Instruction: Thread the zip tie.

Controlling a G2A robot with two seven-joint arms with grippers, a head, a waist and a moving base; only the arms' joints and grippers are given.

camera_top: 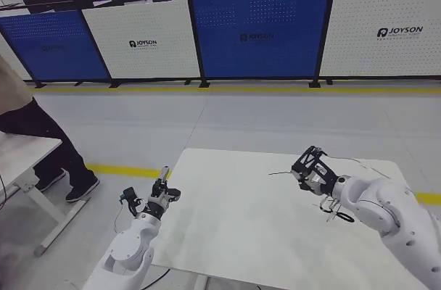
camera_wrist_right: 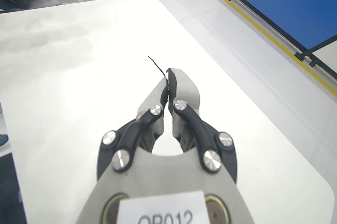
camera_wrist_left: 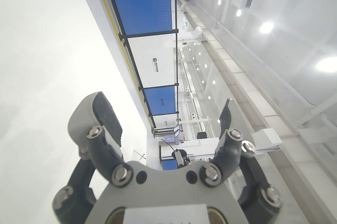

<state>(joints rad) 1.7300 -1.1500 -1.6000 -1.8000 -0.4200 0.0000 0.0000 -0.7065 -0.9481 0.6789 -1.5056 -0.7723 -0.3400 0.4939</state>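
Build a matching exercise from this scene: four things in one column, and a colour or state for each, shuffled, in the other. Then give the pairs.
Things:
1. left gripper
2. right gripper
3. zip tie
4. table

Colours or states:
A. white, flat
B. jaws shut on the zip tie
C. thin, black, pinched at one end
D. jaws apart, empty

Pairs: 1-D, 2-B, 3-C, 4-A

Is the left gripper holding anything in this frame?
No; the left gripper has its fingers wide apart with nothing between them.
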